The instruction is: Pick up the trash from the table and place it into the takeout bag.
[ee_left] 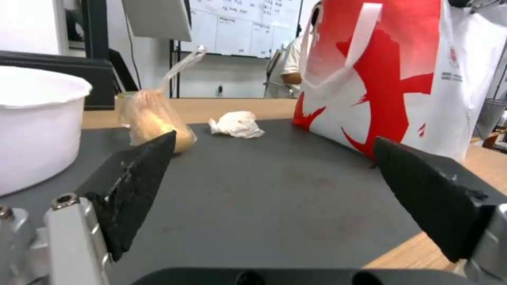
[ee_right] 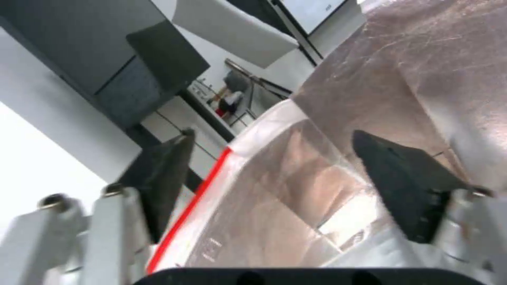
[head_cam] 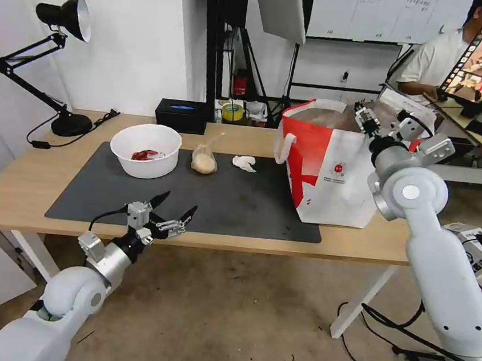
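A black desk lamp (head_cam: 58, 58) stood at the far left corner of the table (head_cam: 17, 180), off the dark grey mat (head_cam: 238, 203). The left gripper (head_cam: 174, 208) hovered at the mat's near edge, fingers spread and holding nothing; in the left wrist view its two black fingertips (ee_left: 134, 186) stood wide apart over the bare mat.

At the mat's far left sat the white bowl (head_cam: 145, 148) with red scraps in it, upright, and behind it on the bare wood stood a black box (head_cam: 182, 116). Just to the right of the bowl, apart from it, the knotted clear bag of beige food (head_cam: 204, 160) rested on the mat, its twisted top pointing up and toward the back. Near that, farther right, lay the crumpled white tissue (head_cam: 244, 162) at the mat's far edge. The left wrist view showed the same row: bowl, food bag (ee_left: 156, 120), tissue (ee_left: 237, 124), then the takeout bag (ee_left: 422, 79), with a white handle hanging down its red side.

The takeout bag (head_cam: 333, 173) stood upright at the right end of the mat, mouth open, its silver foil lining showing. The right gripper (head_cam: 367, 122) hung over the open mouth at the rim, the arm reaching in from the right. In the right wrist view its fingers (ee_right: 406, 186) were parted, nothing between them, with the foil lining (ee_right: 412, 79) just beyond. What lay inside the bag could not be told.
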{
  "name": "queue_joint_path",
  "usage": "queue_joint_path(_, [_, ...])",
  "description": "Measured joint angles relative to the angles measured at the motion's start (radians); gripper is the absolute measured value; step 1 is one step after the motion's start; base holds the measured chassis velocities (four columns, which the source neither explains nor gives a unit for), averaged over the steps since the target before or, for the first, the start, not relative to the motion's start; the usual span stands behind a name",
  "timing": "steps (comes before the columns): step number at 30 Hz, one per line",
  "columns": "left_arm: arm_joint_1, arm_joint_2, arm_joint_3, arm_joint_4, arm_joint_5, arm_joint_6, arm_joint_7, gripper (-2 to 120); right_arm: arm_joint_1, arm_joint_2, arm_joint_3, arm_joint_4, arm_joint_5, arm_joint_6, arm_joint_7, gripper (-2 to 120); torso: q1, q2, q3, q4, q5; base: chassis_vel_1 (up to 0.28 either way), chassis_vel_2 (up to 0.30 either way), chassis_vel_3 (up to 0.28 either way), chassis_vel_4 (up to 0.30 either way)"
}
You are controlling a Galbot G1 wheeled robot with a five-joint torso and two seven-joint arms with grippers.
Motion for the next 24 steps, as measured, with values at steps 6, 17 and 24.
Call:
queue_joint_path(6, [-0.002,0.013,-0.023,-0.006,-0.003,0.0,-0.001,100,-0.037,-0.025,0.026,0.078,0.045,0.021,-0.078,99,0.0,0.0,0.0,0.0,0.0,0.0,0.0,0.0,0.0])
queue_joint_path(17, [0.024,0.03,-0.084,-0.01,0.07,-0.041,-0.072,100,-0.384,-0.229,0.075,0.354,-0.264,-0.042,-0.481,100,0.0,0.0,0.0,0.0,0.0001,0.0,0.0,0.0,0.0])
queue_joint_path(24, [0.055,0.008,-0.124,0.0,0.145,-0.056,-0.106,100,-0.68,-0.256,0.139,0.415,-0.523,0.026,-0.55,100,0.0,0.0,0.0,-0.0004,0.0001,0.0,0.0,0.0,0.0])
